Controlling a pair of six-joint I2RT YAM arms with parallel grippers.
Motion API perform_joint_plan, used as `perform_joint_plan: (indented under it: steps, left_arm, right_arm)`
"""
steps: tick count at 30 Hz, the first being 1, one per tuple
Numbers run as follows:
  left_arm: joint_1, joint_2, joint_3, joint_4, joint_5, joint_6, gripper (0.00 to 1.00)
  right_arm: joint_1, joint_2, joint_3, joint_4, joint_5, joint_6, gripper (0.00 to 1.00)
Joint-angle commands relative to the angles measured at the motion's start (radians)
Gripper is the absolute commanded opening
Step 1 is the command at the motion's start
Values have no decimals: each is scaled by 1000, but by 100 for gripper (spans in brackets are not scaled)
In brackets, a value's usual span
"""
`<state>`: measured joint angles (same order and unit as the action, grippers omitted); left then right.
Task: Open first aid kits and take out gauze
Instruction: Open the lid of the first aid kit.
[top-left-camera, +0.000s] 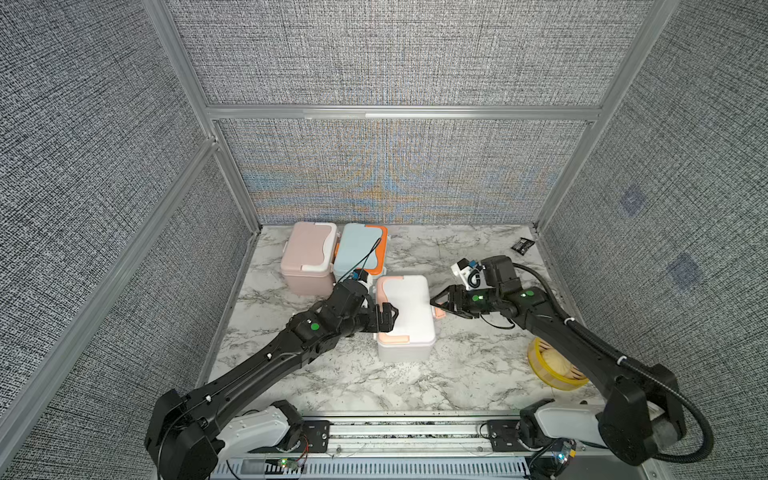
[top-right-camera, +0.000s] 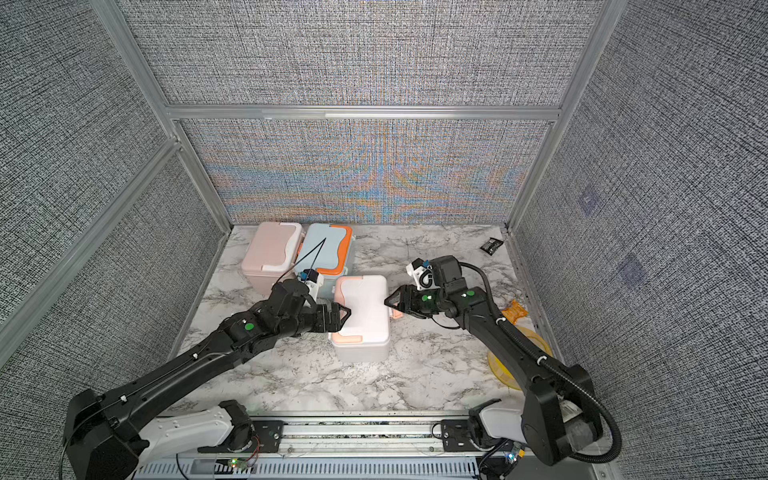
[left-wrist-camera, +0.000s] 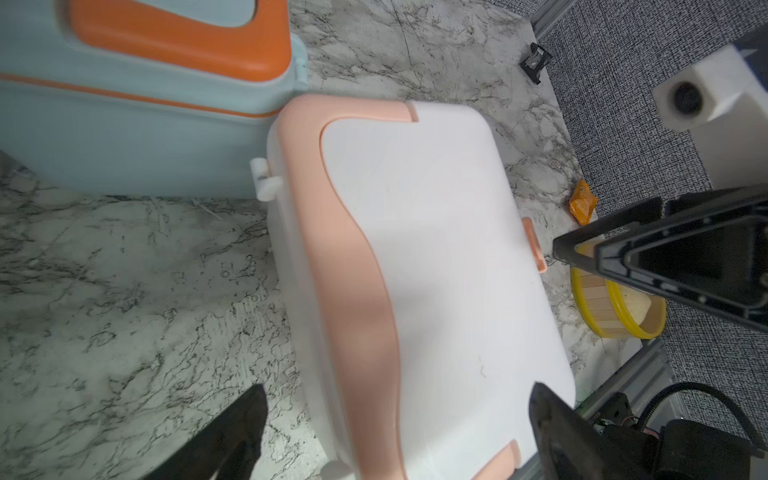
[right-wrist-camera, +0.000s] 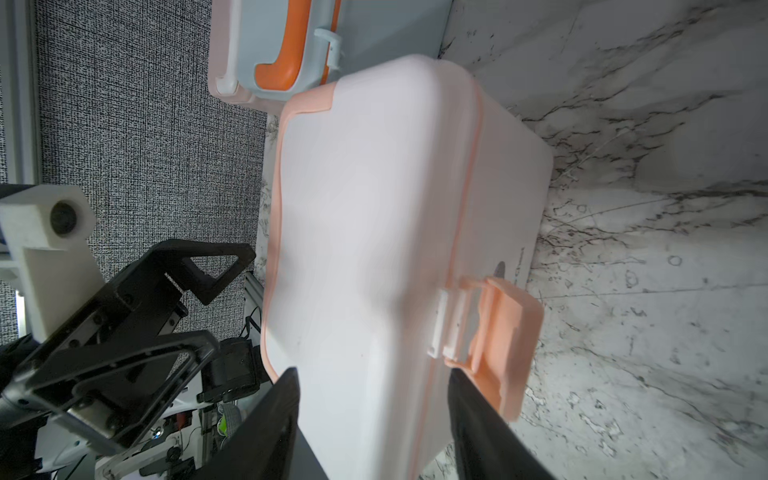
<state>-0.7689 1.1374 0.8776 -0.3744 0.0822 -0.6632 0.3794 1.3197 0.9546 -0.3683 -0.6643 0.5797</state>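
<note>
Unlatching: you are working the white-and-peach kit, lid down.
Right gripper: spread astride the peach latch at its fingertips.
Left gripper: spread over the kit's opposite edge.
Gauze: unseen, probably inside.
Next: brace the kit and raise its lid.

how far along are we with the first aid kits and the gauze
Done: nothing, no gauze is out; pink kit and blue kit look shut. In hand: left gripper over the white kit, right gripper with fingers at its peach latch. Left: opening all three, removing gauze.
</note>
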Motion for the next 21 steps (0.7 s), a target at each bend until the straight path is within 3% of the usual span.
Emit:
perform_joint_plan:
  steps: [1, 16, 21]
  left_arm:
    - [12, 17, -4, 41, 49, -10, 97]
    - [19, 111, -6, 99, 108, -24, 97]
    - [19, 163, 21, 111, 179, -45, 97]
  right_arm:
    - [5, 39, -3, 64, -45, 10, 58]
    - [19, 91, -11, 114, -63, 36, 58]
    - [24, 83, -17, 135, -89, 56, 58]
